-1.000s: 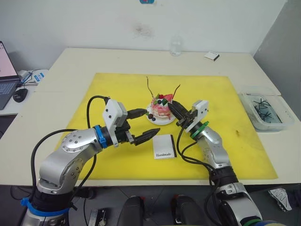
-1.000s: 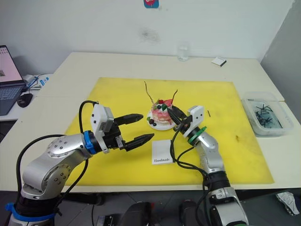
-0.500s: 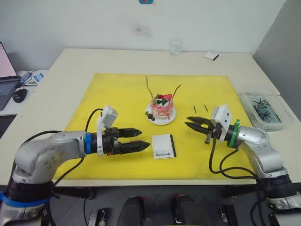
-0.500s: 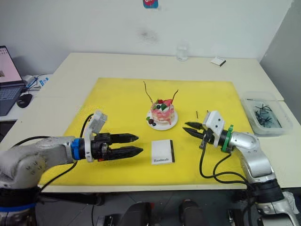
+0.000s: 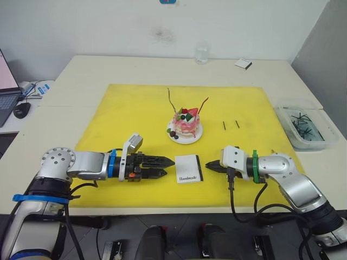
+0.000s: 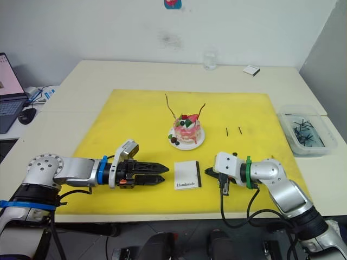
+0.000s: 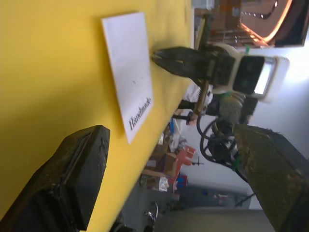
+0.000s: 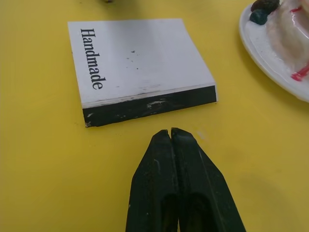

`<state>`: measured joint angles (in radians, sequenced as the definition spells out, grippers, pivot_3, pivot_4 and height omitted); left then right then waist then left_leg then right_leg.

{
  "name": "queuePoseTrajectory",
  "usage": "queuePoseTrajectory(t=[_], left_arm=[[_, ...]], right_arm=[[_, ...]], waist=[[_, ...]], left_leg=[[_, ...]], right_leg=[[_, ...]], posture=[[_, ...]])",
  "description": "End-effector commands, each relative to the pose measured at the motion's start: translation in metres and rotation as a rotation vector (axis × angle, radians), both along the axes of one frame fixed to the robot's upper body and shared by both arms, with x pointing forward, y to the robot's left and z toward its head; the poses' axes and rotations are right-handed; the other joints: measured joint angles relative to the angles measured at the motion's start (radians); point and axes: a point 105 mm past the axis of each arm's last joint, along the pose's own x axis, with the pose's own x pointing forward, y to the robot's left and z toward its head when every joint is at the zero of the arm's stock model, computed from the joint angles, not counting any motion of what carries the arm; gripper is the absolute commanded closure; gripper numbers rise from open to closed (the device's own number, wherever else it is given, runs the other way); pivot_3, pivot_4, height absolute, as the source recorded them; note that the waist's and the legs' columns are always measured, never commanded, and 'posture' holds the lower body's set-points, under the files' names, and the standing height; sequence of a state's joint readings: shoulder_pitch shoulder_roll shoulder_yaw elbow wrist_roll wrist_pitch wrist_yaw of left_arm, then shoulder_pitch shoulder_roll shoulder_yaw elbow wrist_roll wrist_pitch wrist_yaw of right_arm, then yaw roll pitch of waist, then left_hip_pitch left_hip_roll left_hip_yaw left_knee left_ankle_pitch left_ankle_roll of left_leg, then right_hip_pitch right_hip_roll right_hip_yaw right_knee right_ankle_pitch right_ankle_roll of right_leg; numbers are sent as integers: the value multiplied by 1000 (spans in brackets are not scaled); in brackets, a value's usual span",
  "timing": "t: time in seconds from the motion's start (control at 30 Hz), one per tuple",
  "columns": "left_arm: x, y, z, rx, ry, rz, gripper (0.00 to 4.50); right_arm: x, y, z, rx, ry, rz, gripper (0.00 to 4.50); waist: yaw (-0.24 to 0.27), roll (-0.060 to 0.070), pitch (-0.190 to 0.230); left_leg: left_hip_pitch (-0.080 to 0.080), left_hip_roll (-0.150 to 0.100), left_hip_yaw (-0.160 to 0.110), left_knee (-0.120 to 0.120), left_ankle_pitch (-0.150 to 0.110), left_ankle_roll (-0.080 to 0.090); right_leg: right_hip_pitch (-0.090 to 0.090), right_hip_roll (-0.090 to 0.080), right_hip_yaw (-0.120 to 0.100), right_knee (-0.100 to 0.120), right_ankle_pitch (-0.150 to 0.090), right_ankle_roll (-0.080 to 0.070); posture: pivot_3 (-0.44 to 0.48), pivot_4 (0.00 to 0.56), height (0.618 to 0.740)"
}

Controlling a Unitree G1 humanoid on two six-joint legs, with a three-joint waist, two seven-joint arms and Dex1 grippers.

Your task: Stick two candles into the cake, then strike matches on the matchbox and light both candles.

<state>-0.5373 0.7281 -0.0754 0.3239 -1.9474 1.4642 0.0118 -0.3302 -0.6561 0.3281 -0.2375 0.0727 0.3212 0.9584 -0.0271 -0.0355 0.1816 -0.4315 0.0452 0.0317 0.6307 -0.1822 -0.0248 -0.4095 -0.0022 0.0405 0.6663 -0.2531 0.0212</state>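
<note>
The matchbox (image 5: 188, 168) lay flat on the yellow mat (image 5: 135, 108), near of the cake (image 5: 186, 123). The left gripper (image 5: 167, 167), fingers apart, pointed at it from the left; the right gripper (image 8: 171, 137), fingers together, from the right.

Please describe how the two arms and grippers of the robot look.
Both arms are silver metal with loose black cables. The left gripper has a blue wrist ring, a white block and long black pointed jaws. The right gripper has a green ring, a white block and black jaws.
</note>
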Motion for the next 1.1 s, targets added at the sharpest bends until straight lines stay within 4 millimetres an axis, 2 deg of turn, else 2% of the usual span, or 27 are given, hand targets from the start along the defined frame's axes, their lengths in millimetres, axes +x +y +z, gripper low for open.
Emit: queuePoseTrajectory(t=[0.03, 0.27, 0.4, 0.53, 0.73, 0.87, 0.97, 1.1], left_arm=[[11, -5, 8, -26, -37, 56, 0], [15, -11, 7, -20, -33, 69, 0], [13, -22, 6, -45, -39, 54, 0], [9, -25, 4, -40, -34, 29, 0], [4, -20, 3, -27, -36, 10, 0], [3, -20, 0, -28, -28, 14, 0], [2, -23, -1, -31, -26, 13, 0], [0, -26, -2, -32, -24, 2, 0]], right_arm=[[2, 5, 5, -7, -39, 5, 4458], [14, 8, 8, -26, -92, -1, 4458], [9, 16, 7, -5, -79, 27, 4458], [8, 19, 10, 9, -74, 26, 4458], [5, 7, 14, -13, -72, 1, 4458], [-7, 3, 10, -30, -6, 15, 4458], [-12, 7, 8, -19, 22, 22, 4458], [-9, 19, 4, -7, 23, 21, 4458]], waist=[[1, 0, 0], [1, 0, 0], [2, 0, 0], [2, 0, 0], [2, 0, 0], [2, -1, 0], [2, -1, 0], [2, -1, -1]], left_leg=[[0, 0, 0, 0, 0, 0], [1, -2, 0, 1, 0, 0], [1, -2, 0, 1, 0, 0], [1, -2, 0, 1, 0, 0], [1, -2, 0, 1, 0, 0], [1, -2, 0, 0, 0, 0], [1, -2, 0, 0, 0, 0], [1, -2, 0, 0, 0, 0]], right_leg=[[0, 0, 0, 0, 0, 0], [1, 2, 0, 0, 0, 0], [2, 3, 0, 0, 0, 1], [2, 2, 0, -1, 1, 1], [2, 3, 0, -1, 0, 1], [2, 2, 0, -1, 0, 1], [2, 2, 0, -1, 0, 1], [2, 2, 0, -1, 0, 1]], posture=[[0, 150, 740], [0, 150, 740], [0, 150, 740], [0, 150, 740], [0, 150, 740], [0, 150, 740], [0, 150, 740], [0, 150, 740]])
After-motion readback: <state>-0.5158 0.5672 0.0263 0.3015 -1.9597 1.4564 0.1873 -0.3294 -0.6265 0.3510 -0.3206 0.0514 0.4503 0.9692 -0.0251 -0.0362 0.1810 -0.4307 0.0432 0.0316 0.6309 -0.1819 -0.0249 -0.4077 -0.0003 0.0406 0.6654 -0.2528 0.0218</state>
